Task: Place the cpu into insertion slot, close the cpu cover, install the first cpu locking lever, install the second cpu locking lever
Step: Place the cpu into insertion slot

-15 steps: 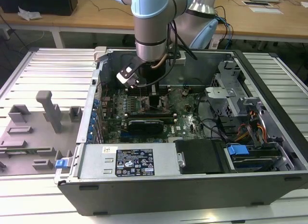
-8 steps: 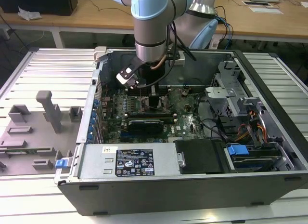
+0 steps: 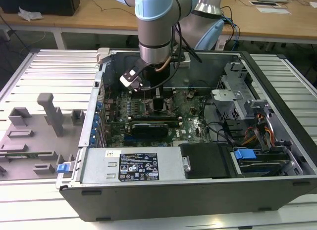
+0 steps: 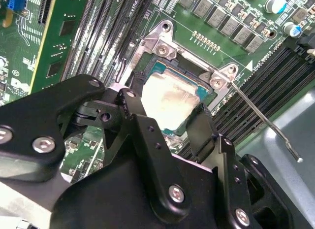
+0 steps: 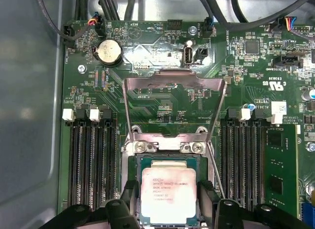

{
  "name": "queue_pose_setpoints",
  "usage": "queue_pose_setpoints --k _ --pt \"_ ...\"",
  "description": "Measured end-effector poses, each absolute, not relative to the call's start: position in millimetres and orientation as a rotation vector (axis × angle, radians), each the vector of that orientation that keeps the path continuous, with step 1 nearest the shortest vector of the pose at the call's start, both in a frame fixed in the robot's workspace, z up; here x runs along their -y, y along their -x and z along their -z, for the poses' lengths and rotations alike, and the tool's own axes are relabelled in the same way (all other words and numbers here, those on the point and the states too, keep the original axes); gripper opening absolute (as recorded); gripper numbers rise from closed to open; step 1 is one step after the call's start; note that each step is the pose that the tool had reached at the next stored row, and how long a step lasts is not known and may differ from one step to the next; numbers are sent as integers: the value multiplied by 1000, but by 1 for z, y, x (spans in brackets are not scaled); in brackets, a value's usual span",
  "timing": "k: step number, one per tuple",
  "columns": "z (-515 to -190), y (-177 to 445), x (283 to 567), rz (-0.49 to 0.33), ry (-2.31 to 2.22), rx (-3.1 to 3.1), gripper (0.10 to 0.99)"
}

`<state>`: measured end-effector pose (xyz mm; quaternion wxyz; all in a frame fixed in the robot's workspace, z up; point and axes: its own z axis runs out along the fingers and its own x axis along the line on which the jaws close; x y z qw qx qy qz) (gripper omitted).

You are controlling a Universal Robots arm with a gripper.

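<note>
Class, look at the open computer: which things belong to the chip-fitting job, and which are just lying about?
Job in hand:
chip, lying in the socket
cover, standing open
locking lever, unlatched
end effector, at the chip

Just lying about:
coin battery
memory slots
long black card
grey blocks on the exterior view's left

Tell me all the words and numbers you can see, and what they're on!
On the white label of the computer case: print too small to read.
On the cpu: faint print, too blurred to read.
On the green circuit board: tiny white lettering, too small to read for sure.
</note>
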<state>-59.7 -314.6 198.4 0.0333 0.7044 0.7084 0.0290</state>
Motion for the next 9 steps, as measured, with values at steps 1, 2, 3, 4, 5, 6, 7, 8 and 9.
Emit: queue_pose_setpoints --k 1,2,3,4,5,6,7,8,9 --pt "-199 60 315 -89 -2167 -2179 616" --pt "-202 60 315 -89 -2167 -2179 616" --pt "-207 60 315 -89 -2167 -2179 616" --pt "-210 60 315 -89 -2167 -2179 616" --pt "-213 60 315 -89 -2167 -2179 616" --pt "-216 60 315 -89 -2167 -2179 616" --pt "-216 60 315 -90 -2167 -2179 616" --pt "-216 60 315 -90 -2167 -2179 616" --pt "-216 60 315 -90 -2167 -2179 616"
